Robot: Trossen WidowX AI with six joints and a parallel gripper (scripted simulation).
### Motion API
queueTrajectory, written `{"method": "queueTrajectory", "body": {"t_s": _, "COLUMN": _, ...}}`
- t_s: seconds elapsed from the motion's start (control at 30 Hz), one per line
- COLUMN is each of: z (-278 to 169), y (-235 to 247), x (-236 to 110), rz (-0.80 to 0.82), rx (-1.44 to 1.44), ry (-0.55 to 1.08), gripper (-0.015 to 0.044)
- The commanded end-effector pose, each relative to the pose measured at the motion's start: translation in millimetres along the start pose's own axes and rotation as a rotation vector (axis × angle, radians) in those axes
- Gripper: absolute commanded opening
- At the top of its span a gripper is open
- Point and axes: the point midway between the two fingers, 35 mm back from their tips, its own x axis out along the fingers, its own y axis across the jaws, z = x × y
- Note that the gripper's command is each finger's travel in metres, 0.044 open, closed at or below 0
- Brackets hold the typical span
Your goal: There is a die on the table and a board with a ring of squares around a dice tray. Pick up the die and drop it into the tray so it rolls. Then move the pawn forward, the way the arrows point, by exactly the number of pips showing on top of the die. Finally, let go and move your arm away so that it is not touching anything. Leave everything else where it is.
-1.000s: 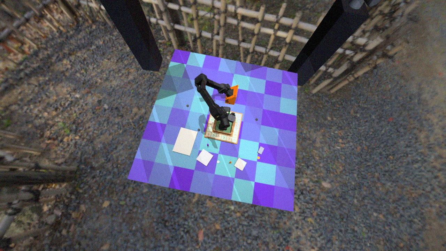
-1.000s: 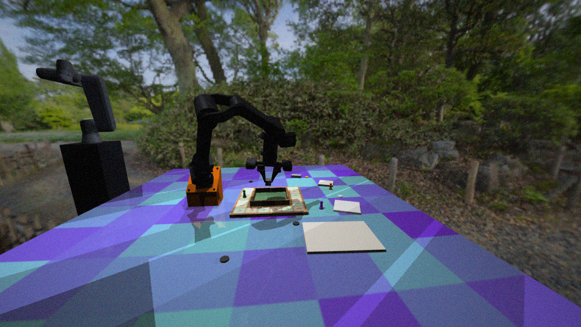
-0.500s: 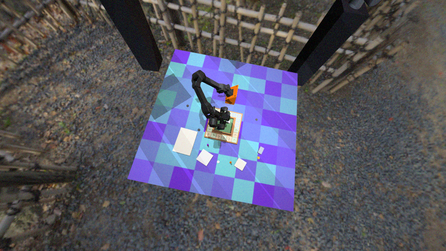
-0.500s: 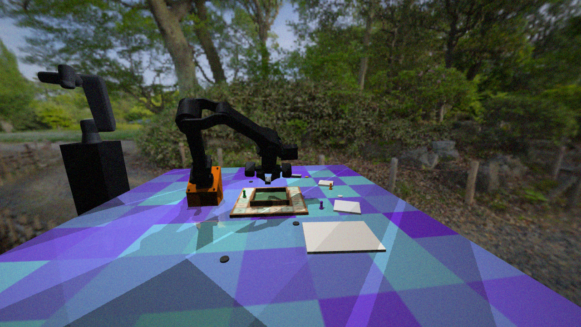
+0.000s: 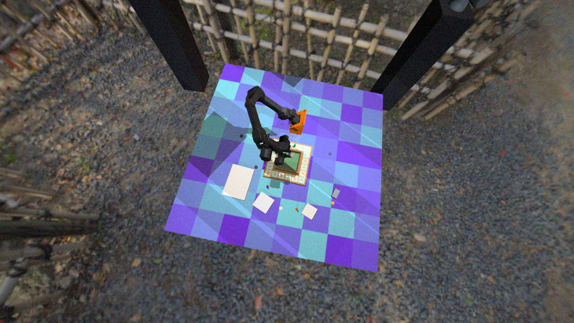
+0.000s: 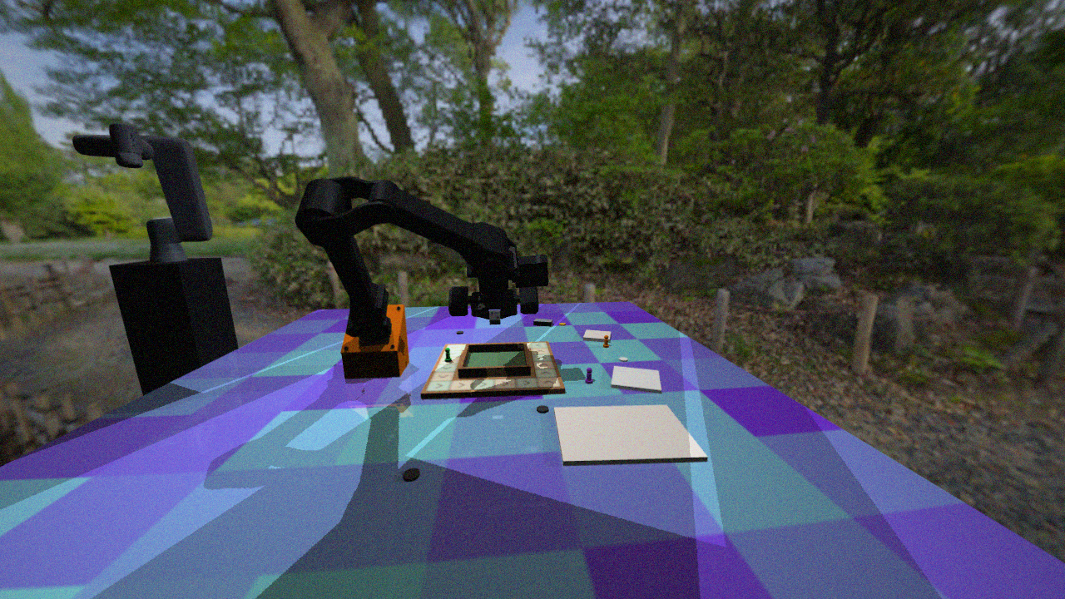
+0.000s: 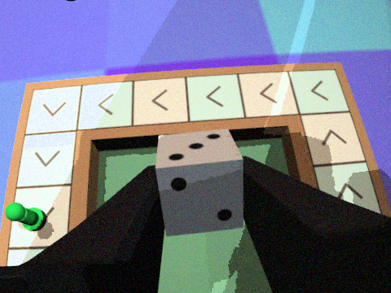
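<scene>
An outdoor garden setting: a purple-and-teal checkered table top (image 5: 341, 249) stands on grey gravel ground (image 5: 461, 200), with a lashed bamboo lattice fence (image 5: 332, 38) behind it, and tall trees (image 6: 319, 81), dense green shrubs (image 6: 745, 185) and short wooden stakes (image 6: 864, 331) around.
</scene>
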Motion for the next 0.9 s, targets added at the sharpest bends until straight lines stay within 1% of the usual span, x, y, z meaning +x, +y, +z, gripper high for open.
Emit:
{"method": "queueTrajectory", "body": {"t_s": 0.0, "z": 3.0, "y": 0.1, "x": -11.4, "rz": -0.005, "rx": 0.003, "ry": -0.007, "gripper": 0.0}}
{"method": "queueTrajectory", "body": {"t_s": 0.87, "z": 1.9, "y": 0.9, "x": -10.5, "rz": -0.001, "rx": 0.0, "ry": -0.002, "gripper": 0.0}}
